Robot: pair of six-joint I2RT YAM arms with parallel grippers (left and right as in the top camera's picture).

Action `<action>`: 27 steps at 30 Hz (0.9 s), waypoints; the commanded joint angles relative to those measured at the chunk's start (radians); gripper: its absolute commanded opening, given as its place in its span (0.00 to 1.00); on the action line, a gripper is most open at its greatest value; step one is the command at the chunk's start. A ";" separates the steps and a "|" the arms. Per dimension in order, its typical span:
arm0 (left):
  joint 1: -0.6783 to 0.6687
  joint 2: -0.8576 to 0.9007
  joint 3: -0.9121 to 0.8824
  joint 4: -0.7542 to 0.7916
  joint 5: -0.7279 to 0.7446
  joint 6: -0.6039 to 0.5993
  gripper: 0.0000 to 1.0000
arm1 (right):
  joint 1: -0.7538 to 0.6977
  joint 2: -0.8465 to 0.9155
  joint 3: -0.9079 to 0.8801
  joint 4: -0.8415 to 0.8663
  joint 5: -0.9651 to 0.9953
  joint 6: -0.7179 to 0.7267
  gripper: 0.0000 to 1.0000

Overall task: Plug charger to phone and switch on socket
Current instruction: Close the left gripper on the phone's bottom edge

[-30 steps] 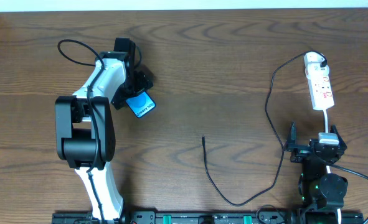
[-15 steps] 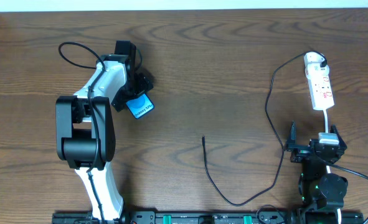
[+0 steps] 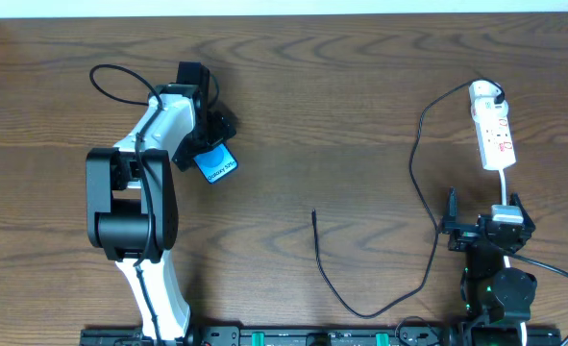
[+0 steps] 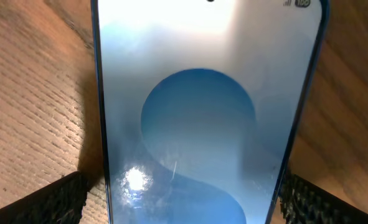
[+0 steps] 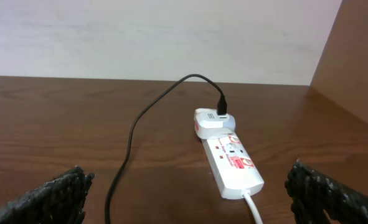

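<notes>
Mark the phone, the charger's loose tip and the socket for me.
phone [image 3: 218, 165]: overhead view, middle of the visible blue screen.
charger [image 3: 314, 219]: overhead view, free plug end of the thin black cable.
socket [image 5: 233, 164]: right wrist view, top face among the red marks.

- A dark brown wooden table [image 3: 360, 115] with wavy grain fills the overhead view.
- A plain white wall [image 5: 171, 37] runs along the table's 12 o'clock edge.
- A brown wooden side panel [image 5: 358, 62] rises at 3 o'clock in the right wrist view.
- Light is even and soft.
</notes>
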 commanded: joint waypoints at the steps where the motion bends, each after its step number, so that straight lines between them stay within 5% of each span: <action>1: 0.002 0.014 -0.025 0.010 0.002 -0.008 0.98 | 0.003 -0.005 -0.001 -0.003 0.001 -0.013 0.99; 27: 0.002 0.014 -0.026 0.014 0.032 0.003 0.96 | 0.003 -0.005 -0.001 -0.003 0.001 -0.013 0.99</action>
